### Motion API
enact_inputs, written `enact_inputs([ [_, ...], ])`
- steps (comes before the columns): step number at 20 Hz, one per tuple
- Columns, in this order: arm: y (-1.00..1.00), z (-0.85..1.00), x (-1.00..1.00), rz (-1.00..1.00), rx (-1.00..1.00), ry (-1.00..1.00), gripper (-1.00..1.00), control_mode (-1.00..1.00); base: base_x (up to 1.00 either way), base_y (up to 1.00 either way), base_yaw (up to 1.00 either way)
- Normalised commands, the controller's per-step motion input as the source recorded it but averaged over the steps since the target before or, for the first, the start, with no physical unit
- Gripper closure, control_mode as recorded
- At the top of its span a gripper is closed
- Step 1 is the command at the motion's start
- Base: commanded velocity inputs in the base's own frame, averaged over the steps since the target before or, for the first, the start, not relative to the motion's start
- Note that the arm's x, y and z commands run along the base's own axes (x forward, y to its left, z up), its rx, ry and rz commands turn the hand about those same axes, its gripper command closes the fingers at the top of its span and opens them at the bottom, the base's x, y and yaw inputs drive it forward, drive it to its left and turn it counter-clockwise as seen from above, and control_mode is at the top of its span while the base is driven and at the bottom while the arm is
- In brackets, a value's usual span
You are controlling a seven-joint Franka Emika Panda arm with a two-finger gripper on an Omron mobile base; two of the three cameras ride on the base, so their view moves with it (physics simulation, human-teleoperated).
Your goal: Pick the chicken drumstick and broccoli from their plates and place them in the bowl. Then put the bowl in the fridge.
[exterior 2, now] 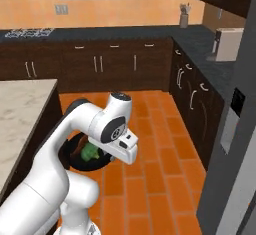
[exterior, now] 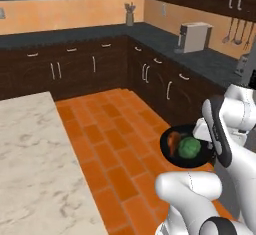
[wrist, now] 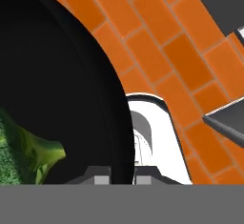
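Over the orange tile floor [exterior: 110, 134], in the left base view, the black bowl [exterior: 172, 155] hung in the air beside the white arm [exterior: 220, 129], well clear of the marble island counter [exterior: 30, 154] at the left. Inside it lay the broccoli [exterior: 190, 147], and touching it on the left the orange-brown chicken drumstick [exterior: 173, 140]. The gripper met the bowl at its right rim, though the arm's links covered the fingers there. From the right base view, the bowl [exterior 2: 80, 161] showed low behind the arm's elbow, with the broccoli [exterior 2: 90, 151] peeping out green and the drumstick too hidden to make out; the grey fridge [exterior 2: 235, 144] with its black dispenser panel stood at the right edge, well apart from the bowl. Looking along the hand, the bowl's glossy wall [wrist: 62, 89] swept across the left, its rim running down between the two dark fingertips [wrist: 101, 179], which were pinched tight upon it; a green piece of broccoli [wrist: 28, 151] sat at the lower left, and tiles lay beyond.
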Motion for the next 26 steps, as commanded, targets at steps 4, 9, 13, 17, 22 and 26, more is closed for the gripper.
enact_inputs([
  [4, 0.00, 0.00, 0.00, 0.00, 0.00, 0.00, 1.00, 1.00, 1.00, 0.04, -0.06],
  [9, 0.00, 0.00, 0.00, 0.00, 0.00, 0.00, 1.00, 1.00, 0.87, 0.03, -0.56],
  [13, 0.00, 0.00, 0.00, 0.00, 0.00, 0.00, 1.00, 1.00, 0.38, 0.00, -0.76],
  [17, 0.00, 0.00, 0.00, 0.00, 0.00, 0.00, 1.00, 1.00, 0.28, 0.00, -0.81],
  [22, 0.00, 0.00, 0.00, 0.00, 0.00, 0.00, 1.00, 1.00, 0.47, 0.02, -0.75],
  [26, 0.00, 0.00, 0.00, 0.00, 0.00, 0.00, 1.00, 1.00, 0.45, 0.00, -0.76],
])
